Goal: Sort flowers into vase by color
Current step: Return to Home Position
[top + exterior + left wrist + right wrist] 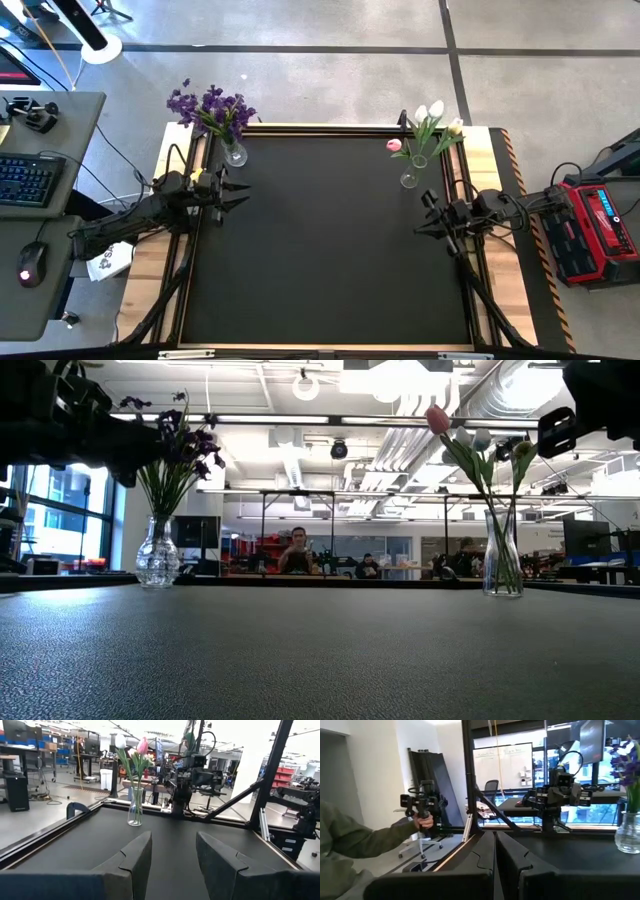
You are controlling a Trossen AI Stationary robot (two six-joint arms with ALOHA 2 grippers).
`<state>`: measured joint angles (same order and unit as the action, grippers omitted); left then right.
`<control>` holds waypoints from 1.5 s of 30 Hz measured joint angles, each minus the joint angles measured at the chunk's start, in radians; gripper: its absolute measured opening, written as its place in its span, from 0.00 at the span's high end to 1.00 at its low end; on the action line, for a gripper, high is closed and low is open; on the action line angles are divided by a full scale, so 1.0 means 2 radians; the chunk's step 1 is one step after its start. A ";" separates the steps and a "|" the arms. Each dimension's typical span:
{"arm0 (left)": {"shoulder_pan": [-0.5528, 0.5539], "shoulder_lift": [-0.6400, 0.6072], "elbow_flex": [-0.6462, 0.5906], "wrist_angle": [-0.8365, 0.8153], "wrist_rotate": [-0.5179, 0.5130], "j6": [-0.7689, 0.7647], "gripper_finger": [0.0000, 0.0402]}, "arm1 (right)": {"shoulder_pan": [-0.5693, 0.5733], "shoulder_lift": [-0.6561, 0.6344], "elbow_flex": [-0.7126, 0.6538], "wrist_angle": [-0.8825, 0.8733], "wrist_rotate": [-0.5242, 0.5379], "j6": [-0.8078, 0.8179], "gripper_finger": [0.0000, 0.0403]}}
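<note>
- Purple flowers [212, 108] stand in a glass vase [235, 154], at 12 o'clock from the left hand [244, 194], whose fingers are apart and empty.
- Tulips [428, 120] fill the second vase [409, 179], at 11 o'clock from the right hand [420, 215], whose fingers are together.

Your left arm [128, 220] and right arm [472, 213] were dark; black cables [532, 205] trailed at three o'clock; fingers [132, 857] were angular.
</note>
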<state>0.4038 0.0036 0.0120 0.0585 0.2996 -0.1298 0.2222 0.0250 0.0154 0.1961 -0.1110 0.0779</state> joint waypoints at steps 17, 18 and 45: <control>-0.001 0.000 0.000 0.000 0.000 -0.013 0.65 | 0.000 0.000 0.000 -0.017 0.067 0.014 1.00; -0.003 0.000 0.000 0.000 0.000 -0.012 0.65 | 0.000 0.000 0.000 -0.018 0.060 0.013 1.00; -0.087 0.001 0.000 0.000 -0.003 -0.013 0.65 | -0.001 0.000 -0.003 -0.054 0.114 -0.039 1.00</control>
<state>0.2306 0.0047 0.0128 0.0578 0.2935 -0.1551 0.2211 0.0250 0.0097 0.0887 0.1162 -0.0010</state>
